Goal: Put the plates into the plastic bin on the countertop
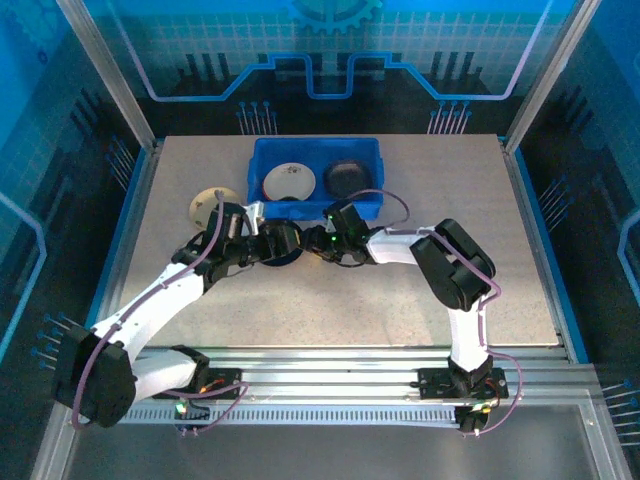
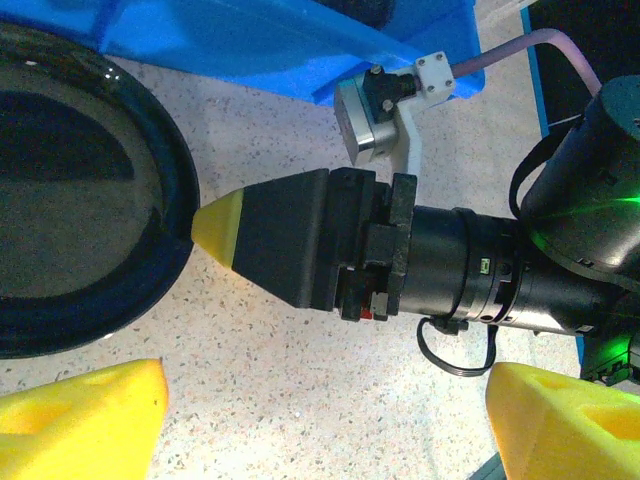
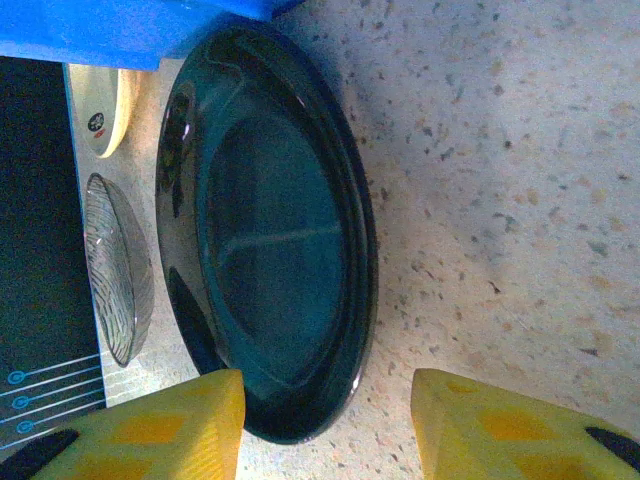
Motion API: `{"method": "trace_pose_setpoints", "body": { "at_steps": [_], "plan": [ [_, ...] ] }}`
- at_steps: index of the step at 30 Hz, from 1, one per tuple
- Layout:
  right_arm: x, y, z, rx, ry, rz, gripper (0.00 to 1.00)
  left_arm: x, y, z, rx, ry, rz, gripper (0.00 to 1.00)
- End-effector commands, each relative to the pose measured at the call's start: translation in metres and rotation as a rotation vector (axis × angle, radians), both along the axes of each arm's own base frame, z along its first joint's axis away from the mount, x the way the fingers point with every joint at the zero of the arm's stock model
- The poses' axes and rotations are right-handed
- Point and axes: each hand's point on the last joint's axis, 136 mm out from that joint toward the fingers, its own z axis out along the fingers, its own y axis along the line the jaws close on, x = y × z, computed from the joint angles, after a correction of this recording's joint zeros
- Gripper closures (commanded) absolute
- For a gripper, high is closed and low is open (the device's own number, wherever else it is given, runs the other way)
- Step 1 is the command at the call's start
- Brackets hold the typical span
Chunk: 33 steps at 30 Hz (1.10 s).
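Observation:
A glossy black plate (image 3: 270, 230) lies flat on the countertop (image 1: 400, 290) just in front of the blue plastic bin (image 1: 262, 158). My right gripper (image 3: 325, 430) is open, with the plate's near rim between its yellow fingers, close to the left one and apart from the right one. From the left wrist, one right fingertip (image 2: 218, 228) touches the black plate (image 2: 80, 200) at its rim. My left gripper (image 2: 325, 420) is open above that plate. The bin holds a cream plate (image 1: 289, 181) and a dark plate (image 1: 348, 178).
Another cream plate (image 1: 210, 205) lies on the countertop left of the bin. A clear ribbed plate (image 3: 115, 265) sits beyond the black one, near the counter's edge. Both arms meet close together in front of the bin wall (image 2: 270, 50).

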Motion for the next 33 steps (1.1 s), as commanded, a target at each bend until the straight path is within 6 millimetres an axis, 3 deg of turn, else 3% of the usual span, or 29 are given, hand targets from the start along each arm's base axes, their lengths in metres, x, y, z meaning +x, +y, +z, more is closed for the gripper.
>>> {"method": "trace_pose_setpoints", "body": {
  "at_steps": [1, 13, 26, 33],
  "plan": [
    [-0.002, 0.010, -0.005, -0.028, 0.003, 0.033, 0.50, -0.002, 0.004, 0.006, -0.045, -0.014, 0.014, 0.17],
    [-0.001, 0.023, -0.015, -0.078, 0.008, 0.067, 0.59, -0.002, 0.033, -0.006, -0.081, 0.009, 0.097, 0.17],
    [0.009, 0.030, -0.032, -0.110, 0.052, 0.056, 0.65, -0.001, 0.041, -0.015, -0.086, 0.018, 0.121, 0.17],
    [0.008, 0.030, -0.031, -0.097, 0.056, 0.046, 0.88, -0.002, 0.046, -0.018, -0.080, 0.023, 0.133, 0.17]
  ]
}}
